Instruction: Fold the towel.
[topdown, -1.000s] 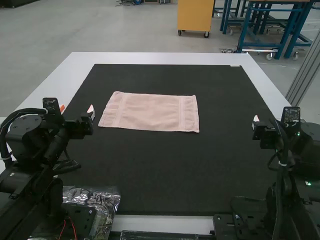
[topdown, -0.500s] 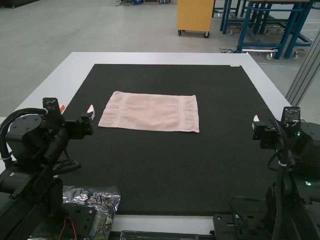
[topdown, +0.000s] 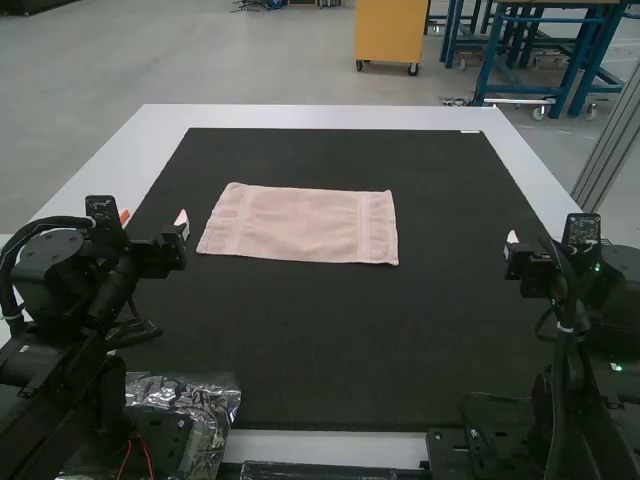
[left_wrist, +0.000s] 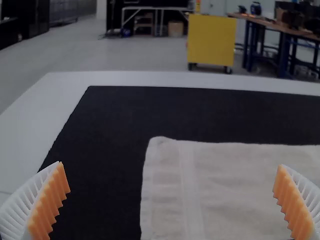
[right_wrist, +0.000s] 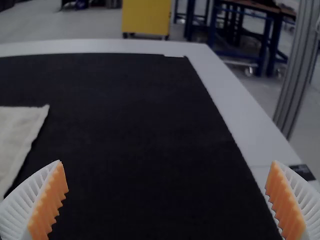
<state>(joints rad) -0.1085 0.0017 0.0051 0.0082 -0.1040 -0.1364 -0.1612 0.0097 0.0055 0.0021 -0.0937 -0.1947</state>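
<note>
The pale worktop (topdown: 320, 117) carries a black mat (topdown: 350, 340), the left arm (topdown: 70, 290) and right arm (topdown: 590, 340) hiding parts of both along the near side. On the mat's far half, nearer the left arm, I see the pink towel (topdown: 300, 223) lying flat, cut off in both wrist views, and I can't tell whether it's doubled. The left tool (topdown: 153, 218) and right tool (topdown: 540, 255) both stand spread, the latter partly hidden from above.

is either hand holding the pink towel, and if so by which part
Nothing is held; the pink rectangular cloth towel lies spread on the black mat.
</note>
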